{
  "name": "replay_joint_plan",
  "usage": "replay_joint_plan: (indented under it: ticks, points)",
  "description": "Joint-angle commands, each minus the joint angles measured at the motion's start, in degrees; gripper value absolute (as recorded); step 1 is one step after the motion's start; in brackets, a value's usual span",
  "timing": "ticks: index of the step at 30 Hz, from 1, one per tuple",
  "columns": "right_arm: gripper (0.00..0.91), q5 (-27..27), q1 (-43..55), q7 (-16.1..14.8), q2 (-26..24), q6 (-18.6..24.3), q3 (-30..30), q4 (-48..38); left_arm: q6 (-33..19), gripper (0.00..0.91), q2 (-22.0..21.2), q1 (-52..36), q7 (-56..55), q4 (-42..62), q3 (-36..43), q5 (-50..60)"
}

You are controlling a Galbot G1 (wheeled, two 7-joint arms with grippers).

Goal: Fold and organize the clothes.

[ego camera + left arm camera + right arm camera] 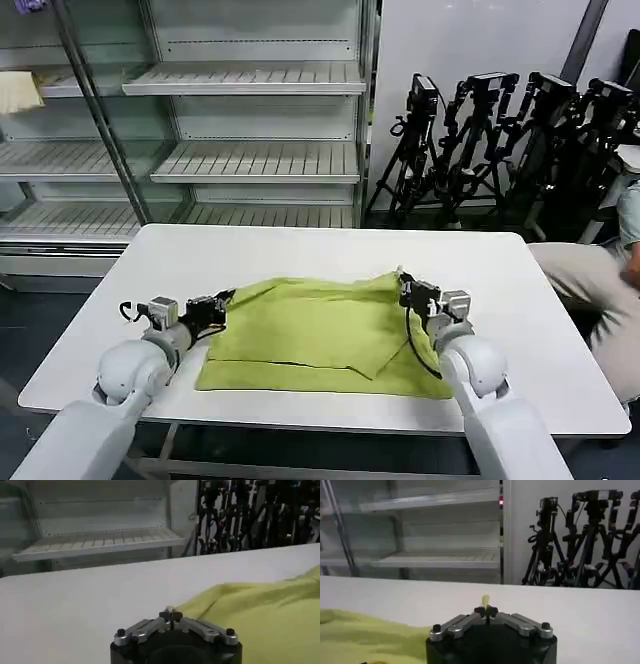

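Note:
A lime yellow-green T-shirt (320, 335) lies partly folded on the white table (300, 250), its upper layer pulled over the lower part. My left gripper (226, 299) is shut on the shirt's left edge; in the left wrist view the gripper (171, 614) pinches a corner of the shirt (250, 615). My right gripper (401, 286) is shut on the shirt's right upper edge. From the right wrist, a small tip of green fabric (485, 600) sticks out between the closed fingers of the gripper (485, 611), and more of the shirt (365, 635) lies beside it.
Metal shelving (200, 120) stands behind the table. Black tripods (500, 130) cluster at the back right. A person in beige (590, 280) sits at the table's right side. Bare table surface (180, 260) stretches beyond the shirt.

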Motion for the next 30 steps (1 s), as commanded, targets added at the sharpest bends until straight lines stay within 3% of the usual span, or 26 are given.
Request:
replay_joint_plan:
  ticks: [1,5,30]
  points:
    - [0.0,1.04,-9.66,-0.11,-1.19,-0.21,4.17,8.9,-0.66,0.02,0.81,5.95,0.2,-3.05,-4.02,-0.14]
    - [0.0,2.96,-10.91,-0.35,-2.17,-1.08,5.42,10.11,-0.97,0.01,1.31,7.14,0.58,-3.86,-4.0,-0.02]
    - [0.0,2.67,-15.72,-0.76,-2.8,-1.41,7.4,13.18,-2.03,0.02,1.97,13.26,1.62,-7.65,-6.76,1.39]
